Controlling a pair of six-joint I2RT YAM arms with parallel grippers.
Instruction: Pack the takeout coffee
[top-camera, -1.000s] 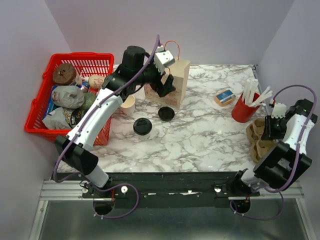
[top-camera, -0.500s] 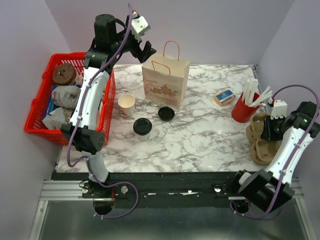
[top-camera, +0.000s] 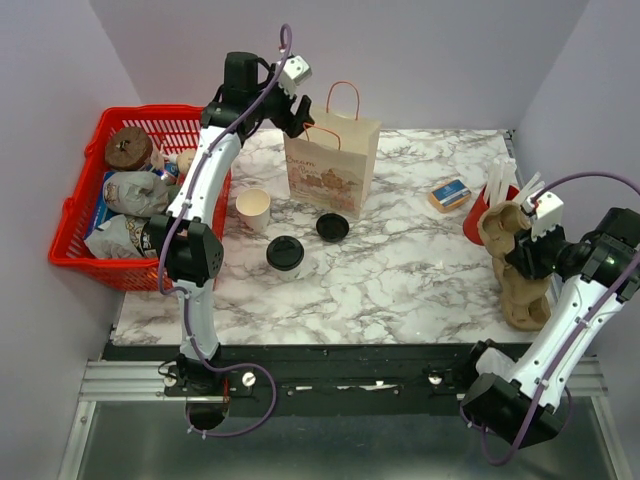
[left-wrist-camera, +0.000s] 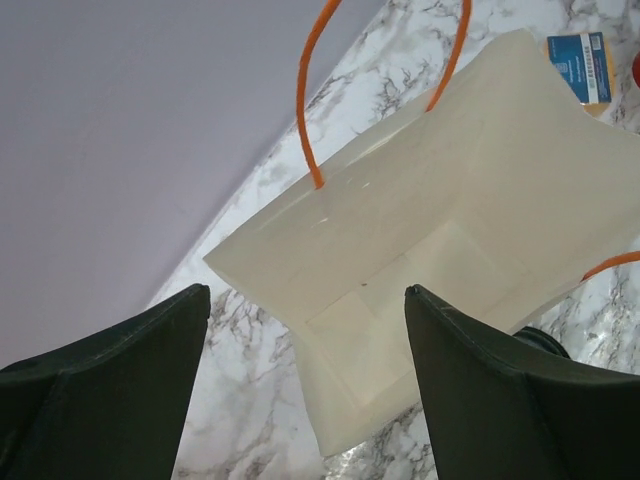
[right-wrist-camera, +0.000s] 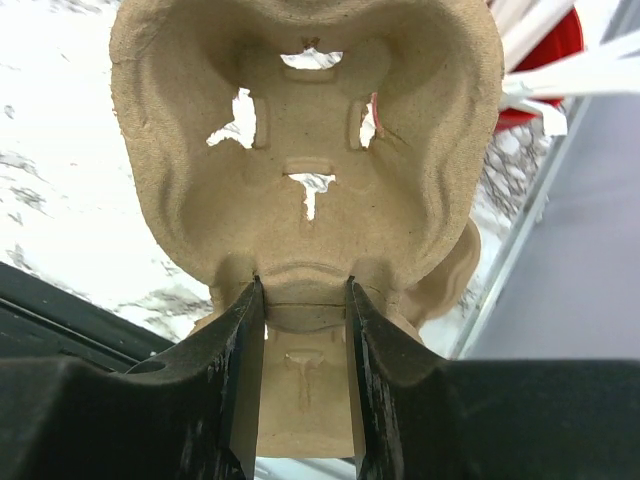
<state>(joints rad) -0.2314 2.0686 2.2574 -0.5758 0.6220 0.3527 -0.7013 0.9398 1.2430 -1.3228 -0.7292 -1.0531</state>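
The takeout coffee (top-camera: 285, 253), a whitish cup with a black lid, stands on the marble table in front of the paper bag (top-camera: 330, 165). My left gripper (top-camera: 297, 108) hovers above the bag's left rim, open and holding nothing. In the left wrist view the left gripper (left-wrist-camera: 308, 290) looks down into the empty open bag (left-wrist-camera: 450, 220). My right gripper (top-camera: 527, 247) is shut on the narrow middle of a brown cardboard cup carrier (top-camera: 500, 225), lifted off the table. In the right wrist view the right gripper (right-wrist-camera: 303, 285) pinches the carrier's (right-wrist-camera: 300, 130) middle.
A loose black lid (top-camera: 333, 227) and a tan open cup (top-camera: 254, 208) sit near the coffee. A red basket (top-camera: 205, 125) of food fills the left side. A red cup of stirrers (top-camera: 478, 222), a blue packet (top-camera: 452, 191) and more carriers (top-camera: 525, 295) stand at right.
The left arm moved sideways and sank a little, ending over the bag's rim. The right gripper has lifted one carrier off the stack.
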